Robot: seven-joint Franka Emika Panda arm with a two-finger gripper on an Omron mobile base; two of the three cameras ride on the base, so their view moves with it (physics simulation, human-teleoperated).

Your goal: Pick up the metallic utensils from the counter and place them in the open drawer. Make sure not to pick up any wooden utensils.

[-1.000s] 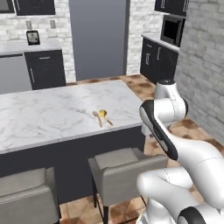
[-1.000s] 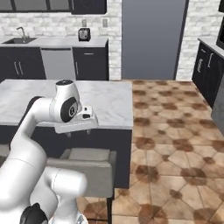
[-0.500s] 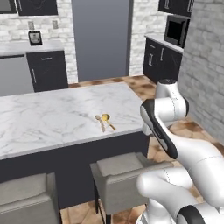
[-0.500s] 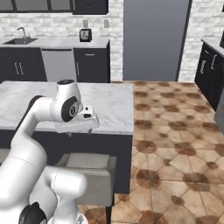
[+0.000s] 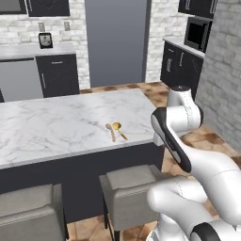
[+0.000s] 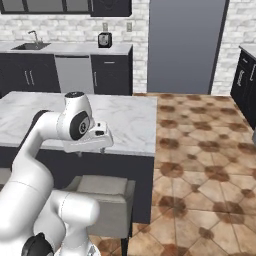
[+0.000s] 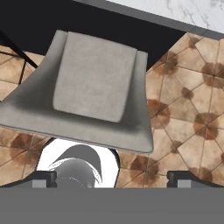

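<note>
The gripper (image 7: 111, 179), jaws spread wide and empty, hangs at frame bottom above a grey stool (image 7: 94, 78) beside the marble counter (image 7: 192, 13).

Table: large rectangular island top (image 5: 56, 127) of white marble with grey veins, on a dark charcoal base.
Table, left base view: fills the middle left of the frame; its near edge runs from lower left up towards centre right.
Table, right base view: its right end (image 6: 130, 120) sits at centre left, square corner towards the tiled floor.
Table, hand view: a marble strip (image 7: 197, 11) in the upper right corner.
Yellow round-headed utensil (image 5: 119, 130): small, lying flat near the table's front edge, frame centre, handle angled to the lower right.
Tan spoon-shaped utensil (image 5: 111, 131): just left of the yellow one, flat, handle pointing down the frame; the heads lie close together.
</note>
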